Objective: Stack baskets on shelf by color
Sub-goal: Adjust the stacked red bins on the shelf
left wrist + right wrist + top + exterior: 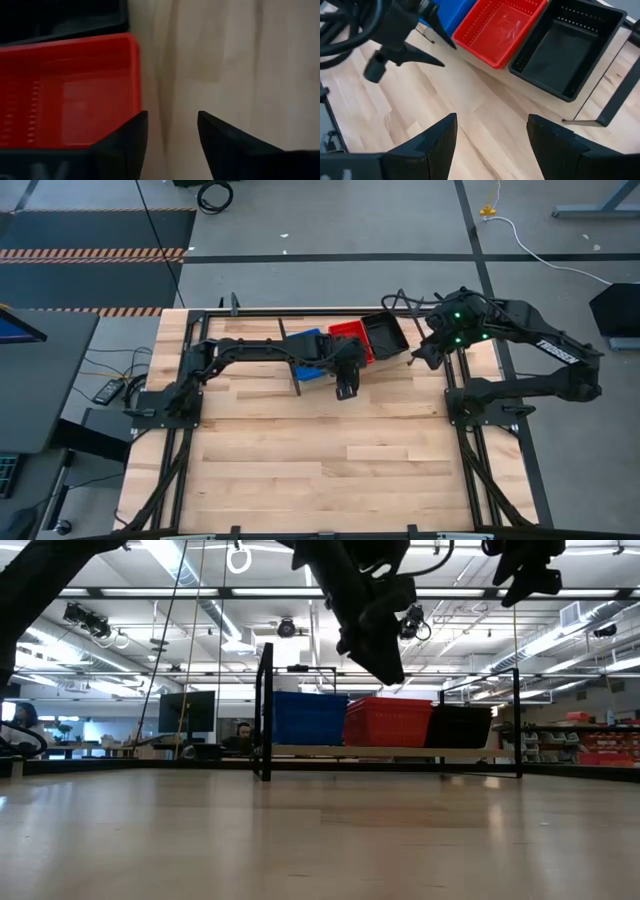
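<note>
Dark fingers (125, 145) of the left gripper (170, 132) fill the foreground of its wrist view, parted with a clear gap between them and nothing held; bare wood shows through the gap. Just beyond one fingertip lies the red basket stack (70, 90), its near corner beside the finger but not gripped. From above, the left gripper (345, 388) hangs just in front of the shelf (300, 383), over the tabletop (320, 460).

On the shelf sit three stacks side by side: blue baskets (308, 345), red ones (350, 335) in the middle, and black baskets (385, 332) at the right end. Across the table at its own level, the three stand in a row, blue (308, 718), red (388, 722), black (462, 726), touching one another. Nothing lies inside the top red or top black basket; the blue one's inside is hidden.

Right gripper (492, 135) hovers above the table near the black stack (567, 45), jaws spread wide and empty.
</note>
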You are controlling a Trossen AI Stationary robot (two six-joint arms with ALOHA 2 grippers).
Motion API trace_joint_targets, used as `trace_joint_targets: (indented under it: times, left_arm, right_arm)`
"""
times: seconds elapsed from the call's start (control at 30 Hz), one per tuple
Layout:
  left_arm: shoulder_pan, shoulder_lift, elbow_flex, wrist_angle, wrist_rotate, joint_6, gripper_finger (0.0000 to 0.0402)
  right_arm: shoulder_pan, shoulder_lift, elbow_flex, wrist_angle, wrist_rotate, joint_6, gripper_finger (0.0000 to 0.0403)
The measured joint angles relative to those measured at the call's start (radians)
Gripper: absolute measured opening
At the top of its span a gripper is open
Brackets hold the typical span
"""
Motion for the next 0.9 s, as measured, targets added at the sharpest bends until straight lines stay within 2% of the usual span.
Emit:
trace_joint_targets:
  times: [0.27, 0.9]
  left_arm:
    - [0.000, -0.009, 0.000, 0.076, -0.028, 0.088, 0.0194]
    - [0.039, 0.078, 0.000, 0.073, -0.024, 0.094, 0.0194]
  right_arm:
    - [0.000, -0.025, 0.000, 0.000, 0.000, 0.028, 0.0245]
    - [0.000, -0.023, 0.000, 0.002, 0.040, 0.026, 0.0245]
